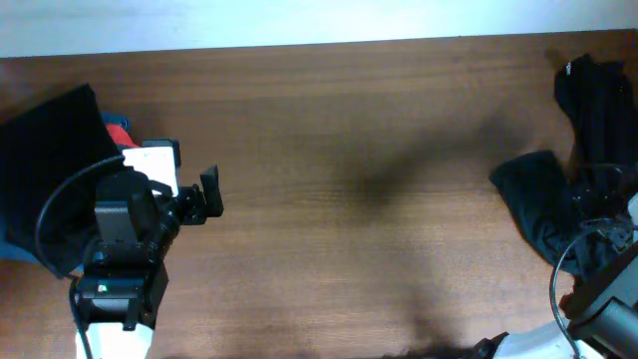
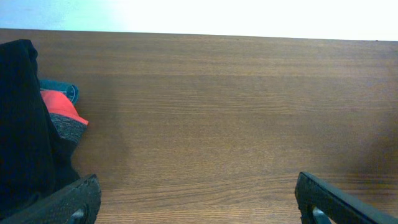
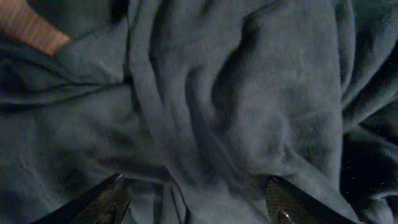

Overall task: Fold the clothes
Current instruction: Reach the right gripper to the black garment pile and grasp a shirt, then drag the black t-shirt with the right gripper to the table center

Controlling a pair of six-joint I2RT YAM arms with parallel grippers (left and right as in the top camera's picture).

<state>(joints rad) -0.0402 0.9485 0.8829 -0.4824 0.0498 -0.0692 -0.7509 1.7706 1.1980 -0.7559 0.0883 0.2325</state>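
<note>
The clothes (image 1: 543,204) lie in a dark crumpled heap at the table's right edge, with more black fabric (image 1: 596,95) behind it. In the right wrist view the rumpled cloth (image 3: 249,93) fills the frame. My right gripper (image 3: 196,186) is just above it, its fingers apart and a thick fold lying loosely below them. From overhead that gripper is lost against the dark cloth. My left gripper (image 1: 207,194) hovers wide open over bare wood at the left, and the left wrist view shows nothing between its fingertips (image 2: 81,199).
A flat black cloth (image 1: 50,150) lies at the far left, also seen as dark fabric (image 2: 22,124) in the left wrist view. Beside it are a red and grey item (image 2: 62,112) and a bit of blue cloth (image 2: 62,90). A wooden table (image 1: 349,150) runs between the arms.
</note>
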